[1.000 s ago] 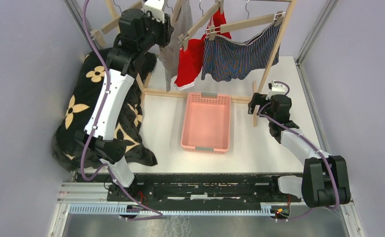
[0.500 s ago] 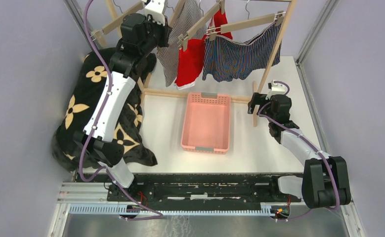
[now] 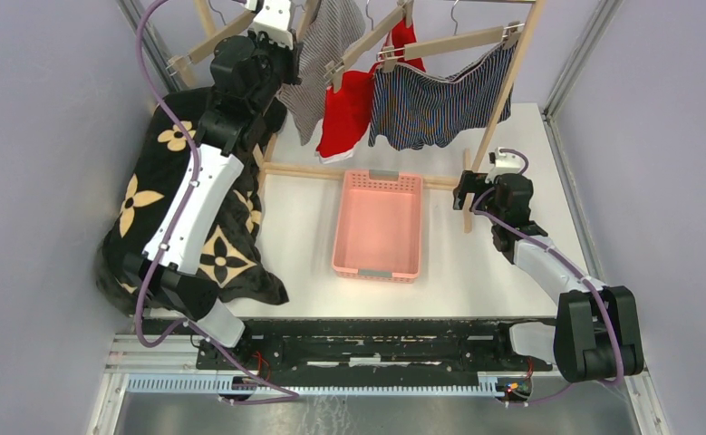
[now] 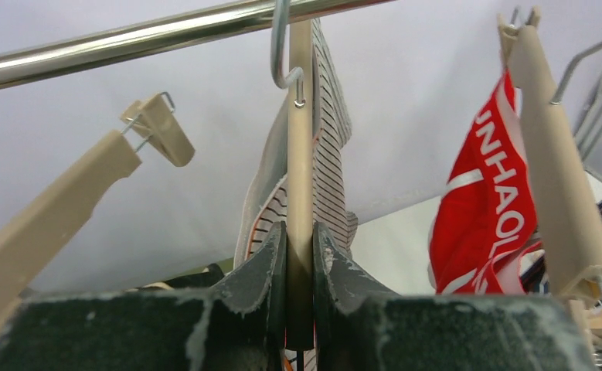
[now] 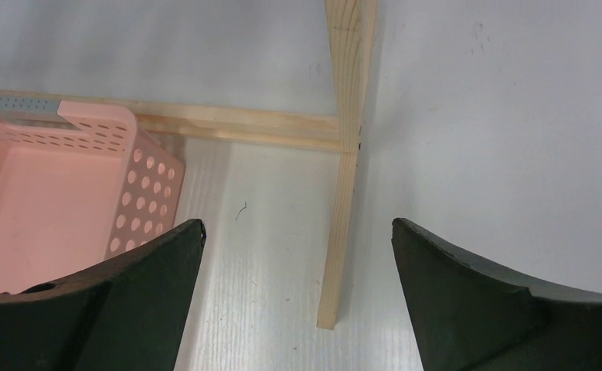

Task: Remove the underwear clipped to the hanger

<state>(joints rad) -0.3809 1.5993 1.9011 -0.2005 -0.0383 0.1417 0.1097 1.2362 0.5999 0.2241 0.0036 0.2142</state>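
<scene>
**A:** What could go wrong from here?

**B:** Near side first. The pink basket (image 3: 378,227) sits mid-bench (image 3: 294,217), not under the left end of the rack. A garment let go there could land on the black blanket (image 3: 149,208) instead. Farther back, the grip is on the wooden hanger (image 4: 300,154), not a clip. A pull might lift its hook off the rail (image 4: 127,39) and bring down the hanger and all.

**A:** And the fingers?

**B:** The right fingers (image 5: 112,294) are spread wide and empty, low over the bench beside the rack post (image 5: 344,193). The left fingers (image 4: 259,270) are up high, pressed together on that hanger just below the hook. The striped briefs (image 3: 317,63) hang right behind it, clipped on. I can't tell if cloth is pinched too. The red briefs (image 3: 344,113) and blue boxers (image 3: 440,104) hang farther along, untouched.
</scene>
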